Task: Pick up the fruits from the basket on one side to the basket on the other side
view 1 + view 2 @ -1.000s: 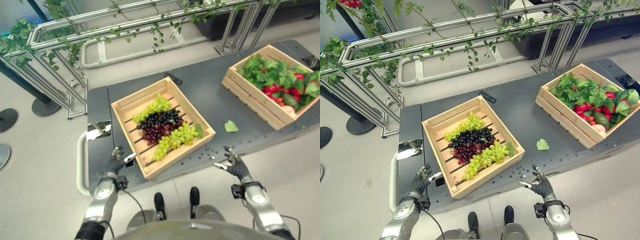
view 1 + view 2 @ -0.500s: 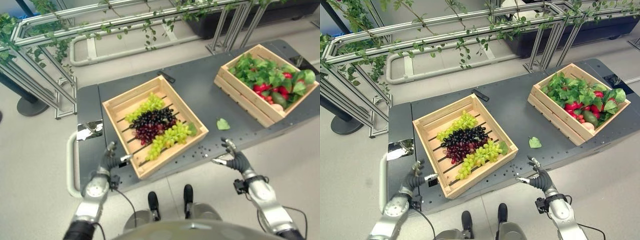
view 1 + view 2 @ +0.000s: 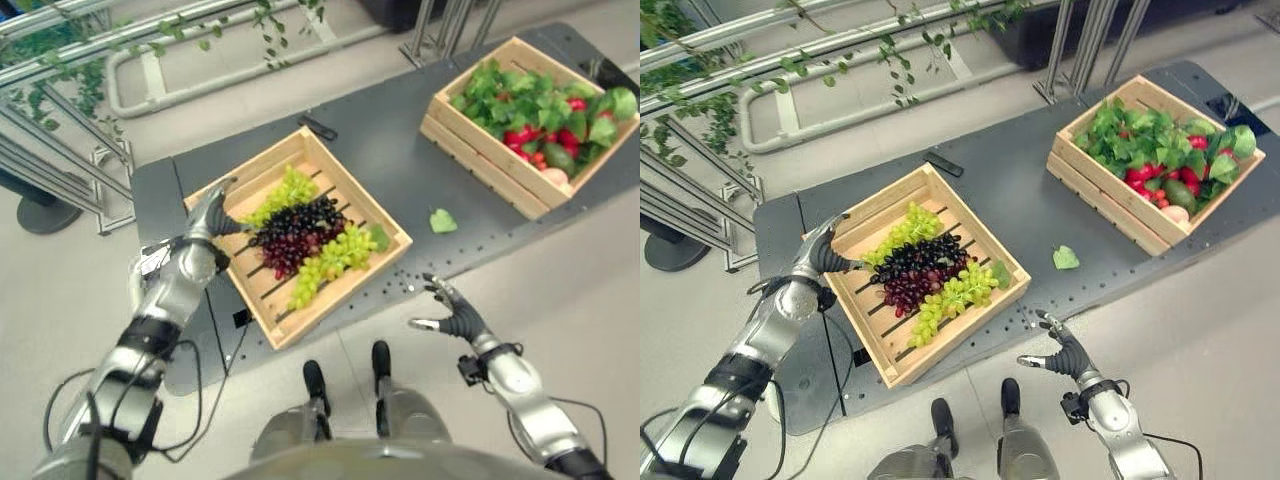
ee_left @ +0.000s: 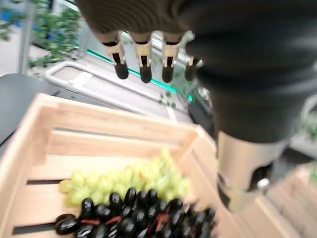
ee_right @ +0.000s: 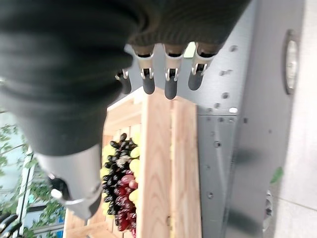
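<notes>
A wooden crate (image 3: 336,297) on the grey table holds a green grape bunch (image 3: 284,189) at the back, dark grapes (image 3: 300,231) in the middle and another green bunch (image 3: 331,265) in front. My left hand (image 3: 207,216) hovers open over the crate's left rim, thumb pointing at the dark grapes, holding nothing. The left wrist view shows its straight fingers (image 4: 144,55) above the green grapes (image 4: 124,181). My right hand (image 3: 451,316) is open in front of the table edge, empty. A second crate (image 3: 480,166) at the far right holds leafy greens and red fruits (image 3: 527,138).
A loose green leaf (image 3: 441,221) lies on the table between the crates. A small black object (image 3: 316,128) lies behind the grape crate. Metal railings with vines stand beyond the table (image 3: 400,170).
My left arm has risen from the table's front edge and reached forward to the grape crate's left rim. The right hand stays low in front. The camera has shifted.
</notes>
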Motion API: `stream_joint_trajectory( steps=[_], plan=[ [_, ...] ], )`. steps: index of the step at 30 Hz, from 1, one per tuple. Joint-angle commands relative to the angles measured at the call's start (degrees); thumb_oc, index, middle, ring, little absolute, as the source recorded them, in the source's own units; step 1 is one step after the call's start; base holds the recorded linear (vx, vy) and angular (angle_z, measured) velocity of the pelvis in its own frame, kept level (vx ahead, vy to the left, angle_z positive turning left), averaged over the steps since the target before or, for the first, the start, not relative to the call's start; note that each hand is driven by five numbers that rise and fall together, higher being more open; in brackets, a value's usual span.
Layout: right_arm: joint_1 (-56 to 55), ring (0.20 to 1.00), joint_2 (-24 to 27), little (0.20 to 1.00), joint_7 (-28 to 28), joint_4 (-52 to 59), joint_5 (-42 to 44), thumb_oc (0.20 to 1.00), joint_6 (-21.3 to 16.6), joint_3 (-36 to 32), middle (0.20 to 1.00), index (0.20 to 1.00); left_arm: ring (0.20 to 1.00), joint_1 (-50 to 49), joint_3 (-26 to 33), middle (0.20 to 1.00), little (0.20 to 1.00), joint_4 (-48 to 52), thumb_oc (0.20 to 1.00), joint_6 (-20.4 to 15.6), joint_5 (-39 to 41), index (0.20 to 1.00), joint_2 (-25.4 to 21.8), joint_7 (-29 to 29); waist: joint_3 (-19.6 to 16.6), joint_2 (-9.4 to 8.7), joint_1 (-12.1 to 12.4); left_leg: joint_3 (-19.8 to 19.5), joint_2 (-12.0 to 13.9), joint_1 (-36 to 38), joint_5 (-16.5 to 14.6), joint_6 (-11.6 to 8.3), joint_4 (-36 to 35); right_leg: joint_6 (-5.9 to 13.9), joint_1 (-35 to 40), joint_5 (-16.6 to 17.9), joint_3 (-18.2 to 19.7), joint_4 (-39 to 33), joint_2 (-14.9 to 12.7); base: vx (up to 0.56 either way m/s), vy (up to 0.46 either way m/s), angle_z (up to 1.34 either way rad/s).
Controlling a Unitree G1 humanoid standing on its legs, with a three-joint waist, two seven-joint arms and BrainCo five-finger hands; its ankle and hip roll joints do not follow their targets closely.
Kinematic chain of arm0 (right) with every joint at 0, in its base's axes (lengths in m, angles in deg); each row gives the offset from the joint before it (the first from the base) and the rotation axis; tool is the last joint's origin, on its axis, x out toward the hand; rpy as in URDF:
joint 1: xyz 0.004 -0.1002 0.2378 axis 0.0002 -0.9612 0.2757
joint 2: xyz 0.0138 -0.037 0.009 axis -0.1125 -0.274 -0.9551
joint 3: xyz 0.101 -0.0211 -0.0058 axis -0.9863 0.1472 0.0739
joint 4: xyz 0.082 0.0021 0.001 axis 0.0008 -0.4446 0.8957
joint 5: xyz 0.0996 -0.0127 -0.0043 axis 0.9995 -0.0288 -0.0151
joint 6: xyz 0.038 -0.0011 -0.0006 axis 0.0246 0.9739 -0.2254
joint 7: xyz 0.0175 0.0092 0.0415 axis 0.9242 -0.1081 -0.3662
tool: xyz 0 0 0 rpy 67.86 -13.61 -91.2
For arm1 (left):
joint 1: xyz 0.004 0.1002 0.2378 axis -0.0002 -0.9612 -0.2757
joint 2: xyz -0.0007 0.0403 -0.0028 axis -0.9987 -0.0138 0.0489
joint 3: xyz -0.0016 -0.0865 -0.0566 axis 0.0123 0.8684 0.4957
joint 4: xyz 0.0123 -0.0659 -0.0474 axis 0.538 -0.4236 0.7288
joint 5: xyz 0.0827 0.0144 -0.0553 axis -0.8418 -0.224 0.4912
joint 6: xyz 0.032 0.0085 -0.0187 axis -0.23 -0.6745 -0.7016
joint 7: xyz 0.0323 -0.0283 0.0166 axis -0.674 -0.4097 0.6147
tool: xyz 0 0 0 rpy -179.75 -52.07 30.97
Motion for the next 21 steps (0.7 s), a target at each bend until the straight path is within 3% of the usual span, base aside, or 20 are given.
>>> stream_joint_trajectory(
  steps=[1,10,15,21],
  plan=[
    [0.45,1.000,1.85,1.000,0.74,4.57,0.89,1.000,-3.24,1.20,1.000,1.000,1.000,6.25,-1.15,1.000,1.000,-5.24,1.000,-0.27,-5.79,1.000,-1.19,-0.35,0.49,-2.68,-0.14,-1.28,-0.18,-0.89,-2.42,-3.70,0.06,8.75,-0.70,-1.05,2.60,1.39,-5.61,-0.03,0.022,-0.11],
    [0.65,1.000,3.17,1.000,2.32,6.39,2.35,1.000,-5.29,2.66,1.000,1.000,1.000,15.53,-8.06,1.000,1.000,-21.82,1.000,0.41,-8.46,1.000,1.41,-2.11,3.05,-2.13,-2.89,1.28,-0.66,-3.71,-1.69,-3.65,0.06,9.48,-5.33,1.03,5.57,1.07,-5.86,-0.03,0.022,-0.16],
    [-0.19,1.000,3.62,1.000,3.47,7.58,2.82,1.000,-5.69,2.53,1.000,1.000,1.000,18.47,-7.21,1.000,1.000,-32.22,1.000,1.30,-5.48,1.000,3.41,-2.59,4.41,-2.23,-4.45,2.80,-0.81,-4.95,-1.54,-3.63,0.06,9.84,-7.63,1.70,7.26,1.12,-5.67,-0.01,0.019,-0.20],
    [-0.77,1.000,3.77,1.000,3.97,8.18,2.86,1.000,-5.80,2.33,1.000,1.000,1.000,19.09,-6.95,1.000,1.000,-35.07,1.000,1.45,-4.18,1.000,4.68,-1.98,5.25,-2.16,-5.22,3.68,-0.98,-6.16,-1.32,-3.67,0.06,9.96,-9.26,2.16,8.15,1.07,-5.73,0.00,-0.002,-0.12]
  ],
)
